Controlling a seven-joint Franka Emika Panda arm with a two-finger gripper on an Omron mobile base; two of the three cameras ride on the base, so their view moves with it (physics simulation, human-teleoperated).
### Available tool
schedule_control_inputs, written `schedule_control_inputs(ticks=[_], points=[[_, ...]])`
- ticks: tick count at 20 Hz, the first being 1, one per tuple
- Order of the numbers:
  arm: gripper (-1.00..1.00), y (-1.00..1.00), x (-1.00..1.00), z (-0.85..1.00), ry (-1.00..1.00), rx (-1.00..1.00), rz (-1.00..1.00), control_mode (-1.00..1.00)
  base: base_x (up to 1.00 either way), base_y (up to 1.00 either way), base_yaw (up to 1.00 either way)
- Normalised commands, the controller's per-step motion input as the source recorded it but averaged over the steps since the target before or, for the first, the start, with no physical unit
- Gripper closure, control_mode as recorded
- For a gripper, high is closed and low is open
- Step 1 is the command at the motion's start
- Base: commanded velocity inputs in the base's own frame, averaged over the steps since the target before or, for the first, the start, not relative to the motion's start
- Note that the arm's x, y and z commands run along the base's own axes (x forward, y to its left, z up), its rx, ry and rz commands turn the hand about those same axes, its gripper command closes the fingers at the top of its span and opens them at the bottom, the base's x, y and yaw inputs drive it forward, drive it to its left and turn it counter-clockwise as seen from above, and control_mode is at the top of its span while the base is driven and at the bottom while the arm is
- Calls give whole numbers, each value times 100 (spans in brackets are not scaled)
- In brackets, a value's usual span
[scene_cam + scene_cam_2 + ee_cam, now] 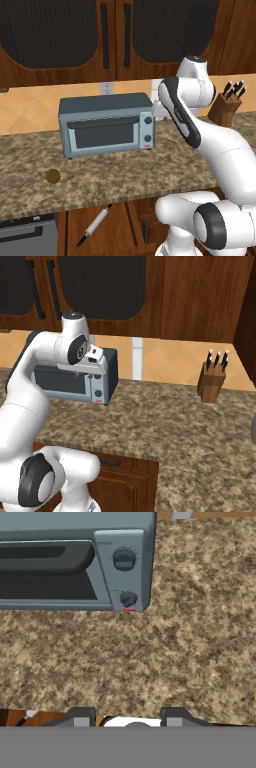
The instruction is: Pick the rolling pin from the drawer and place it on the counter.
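The rolling pin (95, 226), pale with thin black handles, lies slantwise in the open drawer (120, 222) below the counter's front edge. The speckled granite counter (125, 172) runs across all views. My arm is raised above it, and the hand (95, 359) hovers in front of the toaster oven's right end. In the hand view my gripper (127, 719) is open with nothing between its fingertips (81, 717). It looks down on bare counter (190, 637) just inside the front edge, well above the rolling pin.
A grey toaster oven (106, 125) stands at the back of the counter. A small brown ball (52, 176) rests left of it near the front. A knife block (212, 381) stands at the right. A dishwasher (25, 237) sits left of the drawer.
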Motion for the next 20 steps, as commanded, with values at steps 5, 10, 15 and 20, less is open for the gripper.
schedule_control_inputs(ticks=[5, 10, 15, 20], points=[[-100, 3, -49, -1, -4, -3, 11, -100, 0, 0, 0], [-100, 28, -98, -15, -8, -18, 29, -100, 0, 0, 0], [-100, 72, -96, -19, -1, -21, 27, -100, 0, 0, 0], [-100, 97, -81, -15, 0, -20, 23, -100, 0, 0, 0]])
